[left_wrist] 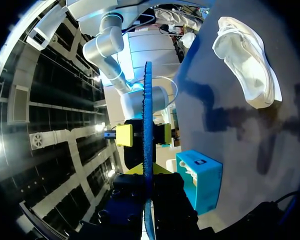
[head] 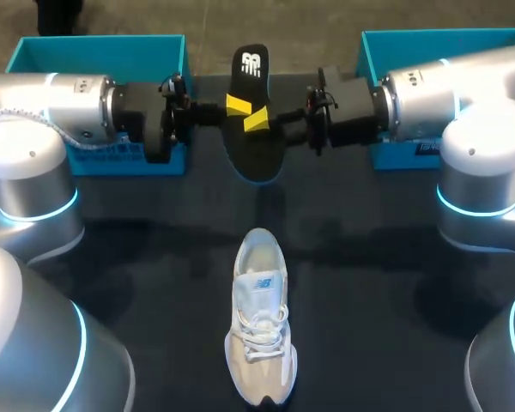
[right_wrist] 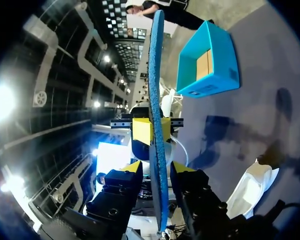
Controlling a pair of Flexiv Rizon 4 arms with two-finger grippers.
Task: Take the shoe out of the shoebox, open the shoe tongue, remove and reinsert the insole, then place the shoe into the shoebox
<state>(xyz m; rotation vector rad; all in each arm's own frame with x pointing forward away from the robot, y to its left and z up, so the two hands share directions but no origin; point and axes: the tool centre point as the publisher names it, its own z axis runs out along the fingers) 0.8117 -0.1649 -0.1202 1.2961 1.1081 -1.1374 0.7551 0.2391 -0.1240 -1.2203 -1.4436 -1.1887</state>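
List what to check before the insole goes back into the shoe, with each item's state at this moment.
1. Insole out of the shoe and held off the table: ok.
2. Left gripper shut on the insole: ok.
3. Right gripper gripping the insole: not yet; it is at the insole's other side.
4. Shoe out of the box, upright on its sole, with nothing on it: ok.
5. Tongue pulled open enough to take the insole: cannot tell.
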